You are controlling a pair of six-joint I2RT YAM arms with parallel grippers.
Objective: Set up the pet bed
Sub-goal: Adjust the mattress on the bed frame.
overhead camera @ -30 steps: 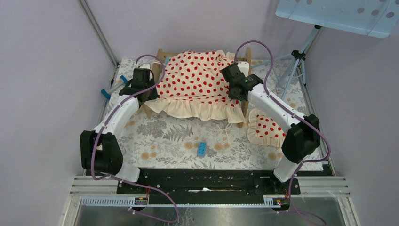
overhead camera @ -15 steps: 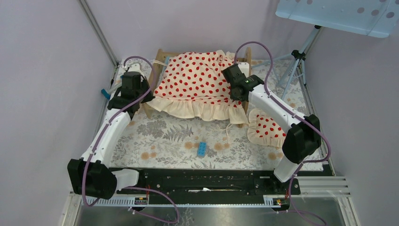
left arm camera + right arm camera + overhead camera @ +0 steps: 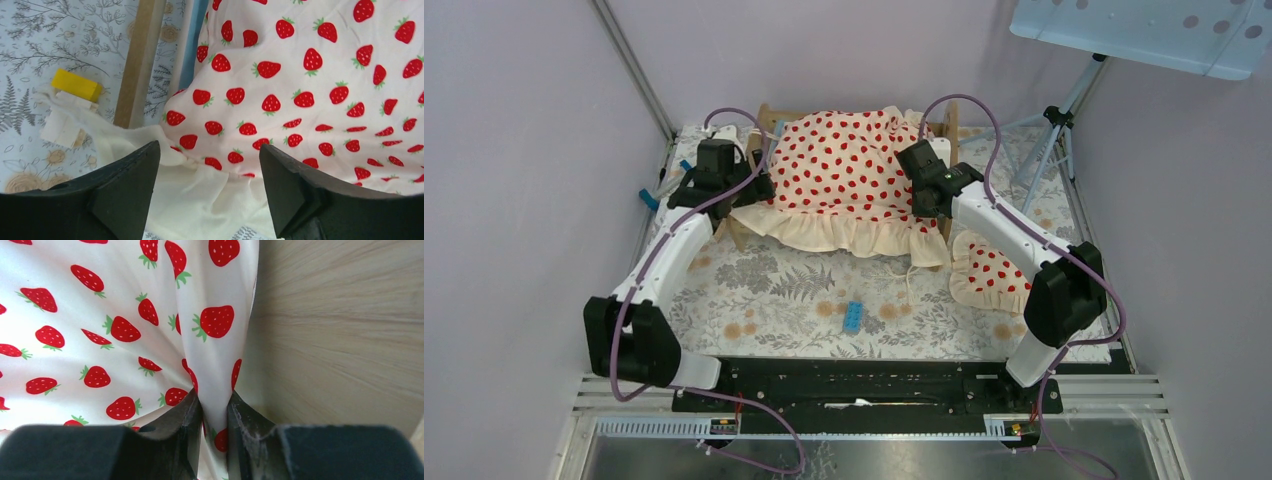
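Observation:
The pet bed [image 3: 946,132] stands at the back of the table. A cream blanket [image 3: 844,165] printed with red strawberries covers it, ruffle hanging over the near side. My left gripper [image 3: 759,188] is at the bed's left end. In the left wrist view it [image 3: 207,150] is open above the blanket's ruffled corner [image 3: 200,200], beside the wooden bed rail [image 3: 137,65]. My right gripper [image 3: 917,160] is at the right end. In the right wrist view it [image 3: 214,400] is shut on a fold of blanket [image 3: 100,315], close to the wooden end board [image 3: 340,330].
A small strawberry-print pillow [image 3: 989,270] lies on the leaf-patterned cloth right of the bed. A blue brick [image 3: 853,316] lies in front of it, and a yellow block [image 3: 76,85] sits left of the bed. A tripod [image 3: 1052,130] stands at the back right.
My left gripper has opened and let go of the blanket's left edge. The left arm swung out to the left, then came back to the bed's end. The right arm has hardly moved.

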